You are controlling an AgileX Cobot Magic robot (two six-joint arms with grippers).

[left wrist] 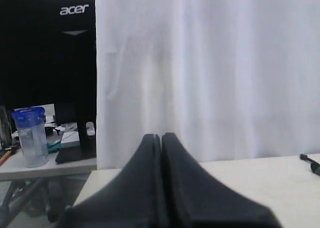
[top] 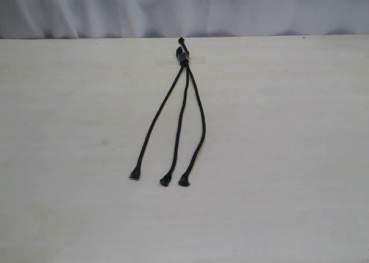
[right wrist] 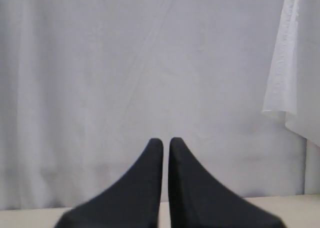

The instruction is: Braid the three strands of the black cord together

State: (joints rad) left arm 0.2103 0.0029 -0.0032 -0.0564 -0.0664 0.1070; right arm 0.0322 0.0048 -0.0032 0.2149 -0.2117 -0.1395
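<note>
The black cord (top: 184, 59) lies on the pale table (top: 277, 159), its bound knot and stub at the far middle under a strip of clear tape. The three strands fan toward the front, unbraided: left strand (top: 157, 120), middle strand (top: 179, 124), right strand (top: 201, 127), each ending in a knobbed tip. Neither gripper shows in the exterior view. My left gripper (left wrist: 161, 136) is shut with its fingers pressed together and empty; the cord's knot end (left wrist: 311, 164) peeks in at that view's edge. My right gripper (right wrist: 166, 140) is shut but for a sliver and holds nothing.
A white curtain (top: 184, 9) hangs behind the table's far edge. In the left wrist view, beyond the table's end, a black Acer monitor (left wrist: 47, 48) and a clear jar with a blue lid (left wrist: 30, 135) stand on a side desk.
</note>
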